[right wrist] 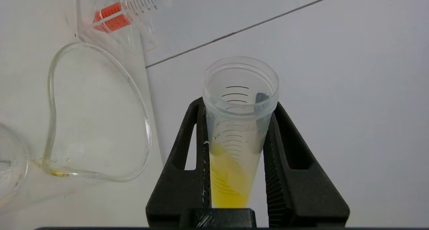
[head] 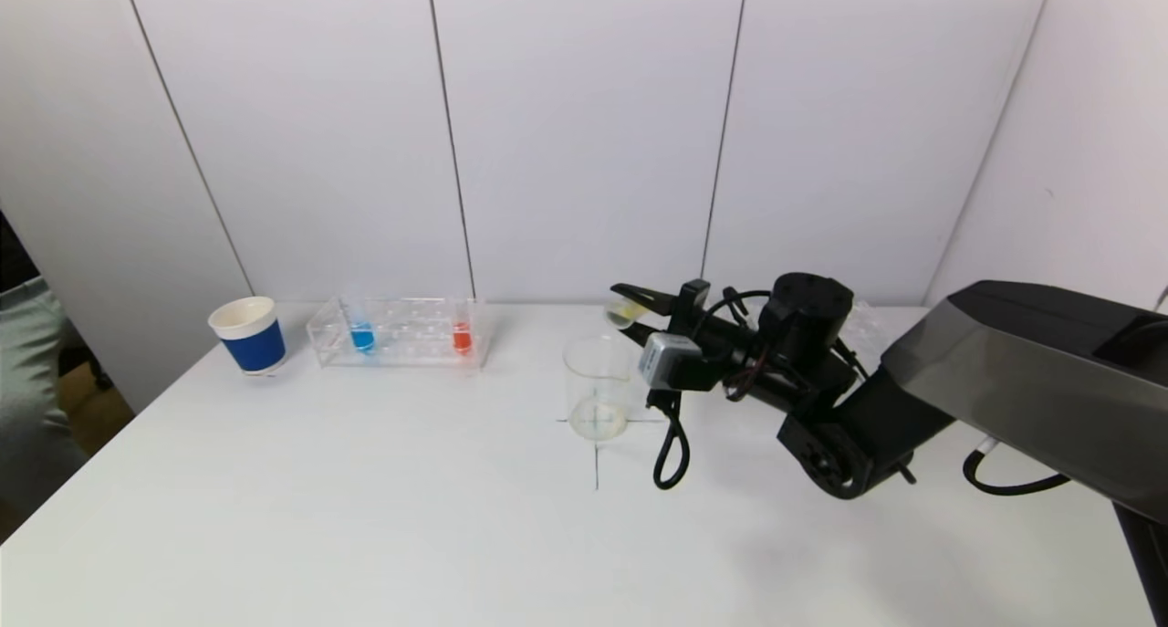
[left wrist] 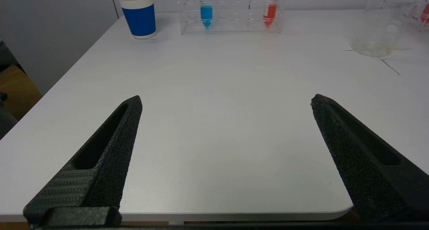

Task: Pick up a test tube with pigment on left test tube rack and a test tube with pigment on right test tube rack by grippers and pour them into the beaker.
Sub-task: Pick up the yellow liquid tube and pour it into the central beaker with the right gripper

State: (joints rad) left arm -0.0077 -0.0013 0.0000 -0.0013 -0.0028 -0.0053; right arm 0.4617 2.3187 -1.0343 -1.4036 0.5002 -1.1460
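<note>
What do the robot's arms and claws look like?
The right arm is dark grey and black with chunky round joints, looping black cables and a small silver box near its wrist. The right gripper has two black triangular fingers with long cut-out slots and ribbed inner faces. The left gripper has the same pointed black fingers, rough and grainy inside.

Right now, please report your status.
Right tool shut on yellow tube, beside beaker. Left tool open, parked above the table. Nothing in the way.
</note>
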